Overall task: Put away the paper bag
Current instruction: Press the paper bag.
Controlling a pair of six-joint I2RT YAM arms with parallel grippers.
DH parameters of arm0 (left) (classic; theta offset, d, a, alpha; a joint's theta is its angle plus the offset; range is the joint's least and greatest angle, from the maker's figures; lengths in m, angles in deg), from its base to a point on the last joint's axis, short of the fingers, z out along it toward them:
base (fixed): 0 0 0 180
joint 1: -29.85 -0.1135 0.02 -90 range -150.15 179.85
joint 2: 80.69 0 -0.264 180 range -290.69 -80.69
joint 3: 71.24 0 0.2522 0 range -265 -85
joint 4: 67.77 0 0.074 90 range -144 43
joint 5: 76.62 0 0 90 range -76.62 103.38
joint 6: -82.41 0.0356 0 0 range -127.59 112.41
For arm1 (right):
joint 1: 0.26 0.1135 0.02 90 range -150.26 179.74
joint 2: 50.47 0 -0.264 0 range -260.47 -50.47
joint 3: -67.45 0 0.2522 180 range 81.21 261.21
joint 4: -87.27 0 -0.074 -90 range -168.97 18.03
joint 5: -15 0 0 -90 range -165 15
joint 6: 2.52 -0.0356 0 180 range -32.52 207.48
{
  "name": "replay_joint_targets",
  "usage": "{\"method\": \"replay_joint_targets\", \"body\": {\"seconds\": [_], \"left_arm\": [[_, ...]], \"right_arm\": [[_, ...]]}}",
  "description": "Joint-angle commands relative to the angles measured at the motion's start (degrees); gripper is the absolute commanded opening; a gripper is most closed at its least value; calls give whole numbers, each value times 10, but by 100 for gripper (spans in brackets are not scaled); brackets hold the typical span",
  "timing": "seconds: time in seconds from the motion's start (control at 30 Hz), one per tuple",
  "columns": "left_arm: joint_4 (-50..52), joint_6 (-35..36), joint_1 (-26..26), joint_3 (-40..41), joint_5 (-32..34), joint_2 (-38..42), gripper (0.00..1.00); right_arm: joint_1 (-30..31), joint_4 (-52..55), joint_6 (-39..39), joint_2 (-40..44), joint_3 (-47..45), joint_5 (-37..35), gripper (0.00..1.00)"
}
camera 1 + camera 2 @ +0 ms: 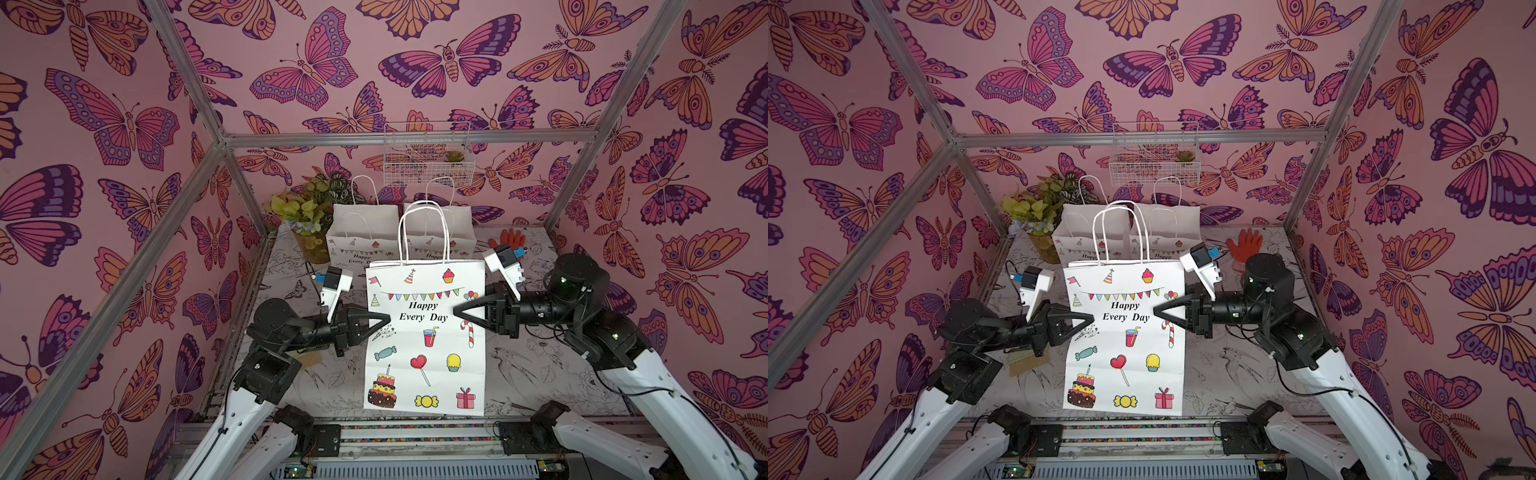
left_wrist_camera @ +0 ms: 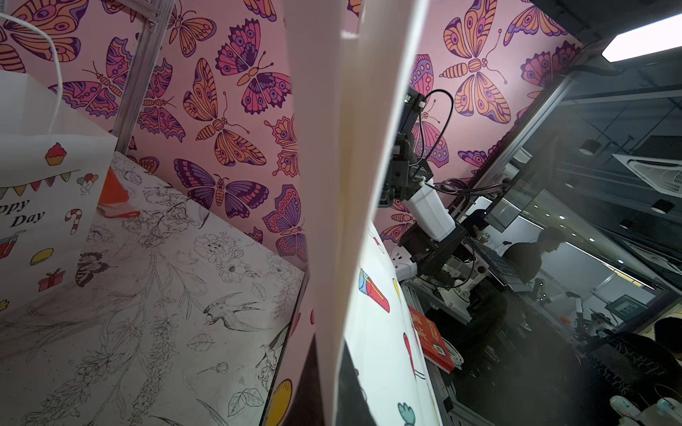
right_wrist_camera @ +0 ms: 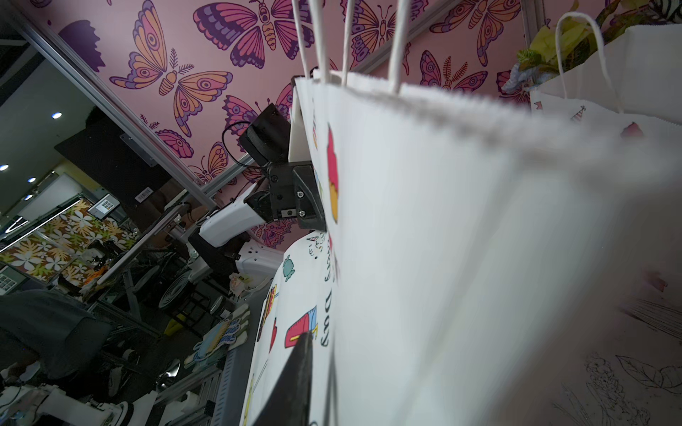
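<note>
A table [image 1: 519, 374] covered in line drawings of birds and flowers sits inside a booth walled with pink butterfly paper.

Two robot arms rise from the table's front edge, one at each front corner. Both bend at the elbow and turn inward, so their forearms lie nearly level and point at each other across the table.

Between them, near the middle of the front edge, the paper bag [image 1: 424, 332] is held upright in the air, folded flat. It is white, printed "Happy Every Day", with its twin cord handles pointing up.

The left end effector [image 1: 386, 319] is pinched tight on the bag's left edge, about halfway up. The right end effector [image 1: 457, 311] reaches over the bag's right edge at a similar height. In the right wrist view, one of its fingers [image 3: 299, 369] lies along the printed face and the other is hidden behind the paper. Whether it is clamped cannot be told.

Two matching bags [image 1: 365, 232] stand side by side at the back edge. A potted plant [image 1: 305, 212] fills the back left corner. A wire basket [image 1: 426, 162] hangs on the back wall. An orange glove [image 1: 507, 240] lies near the back right corner.
</note>
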Motion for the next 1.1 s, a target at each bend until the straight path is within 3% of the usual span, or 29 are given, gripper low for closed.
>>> {"method": "replay_joint_targets", "body": {"seconds": [0.0, 0.1, 0.2, 0.27, 0.43, 0.53, 0.7, 0.87, 1.07], "left_arm": [[-21, 11, -3, -2, 45, 6, 0], [-21, 11, -3, -1, 39, 3, 0], [-20, 11, -3, -1, 23, 0, 1], [-18, 10, -3, -2, 6, 0, 14], [-17, 8, -3, -2, -29, 2, 58], [-17, 10, -3, 1, -47, 0, 64], [-17, 13, -3, 6, -63, -5, 57], [-17, 14, -3, 7, -69, -9, 36], [-17, 15, -3, 8, -71, -14, 3]], "right_arm": [[1, -18, -19, 8, -16, 16, 11], [1, -14, -13, 14, -15, 4, 1], [2, -3, 1, 13, -2, -9, 0], [1, 2, 8, 8, 11, -11, 0], [0, 19, 29, -13, 45, -5, 0], [-3, 27, 38, -28, 67, 5, 0], [-5, 39, 46, -45, 95, 30, 0], [-5, 42, 48, -47, 99, 45, 0], [-5, 57, 59, -45, 106, 45, 0]]}}
